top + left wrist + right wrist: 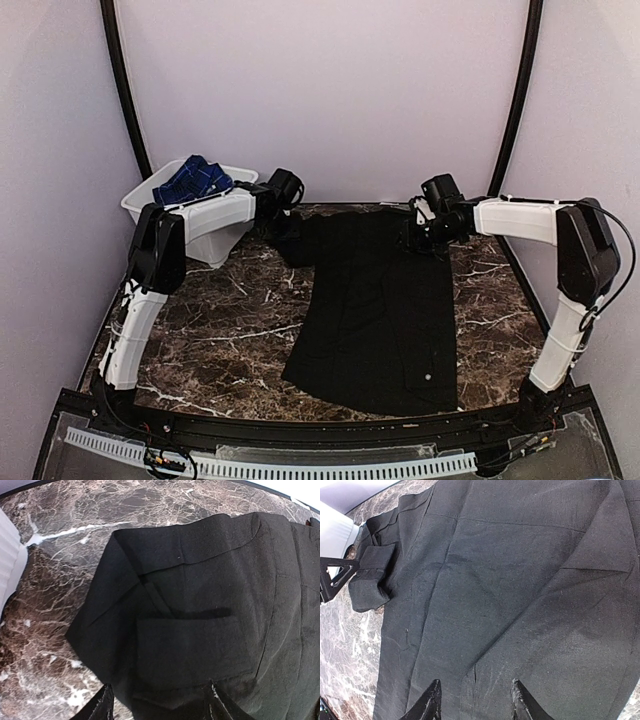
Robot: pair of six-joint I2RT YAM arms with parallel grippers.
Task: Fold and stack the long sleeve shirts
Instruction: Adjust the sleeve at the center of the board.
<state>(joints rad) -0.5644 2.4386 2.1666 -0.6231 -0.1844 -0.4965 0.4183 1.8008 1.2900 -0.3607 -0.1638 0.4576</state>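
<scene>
A black shirt (380,310) lies flat on the marble table (230,340), folded into a long panel running from near edge to far. A blue checked shirt (192,182) sits crumpled in the tub (137,203), far left.

Plain black shirt (380,310) on a dark brown marbled desk (230,330) with white veining. The blue shirt (195,180) has white checks and sits in a white tub (238,172). The arms (140,330) are white with black joints.
</scene>
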